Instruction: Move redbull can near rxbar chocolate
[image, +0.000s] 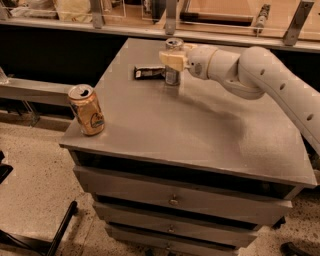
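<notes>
The redbull can (173, 76) stands upright at the far middle of the grey cabinet top (200, 130), its silver top showing above my fingers. My gripper (172, 60) reaches in from the right and is opening around the can's upper part. The rxbar chocolate (149, 73), a flat dark bar, lies just left of the can, almost touching it.
A shorter gold can (87, 110) stands upright near the front left corner of the cabinet top. My white arm (265, 80) stretches over the right back part. A ledge with metal posts (170, 17) runs behind the cabinet. Drawers (172, 200) are below.
</notes>
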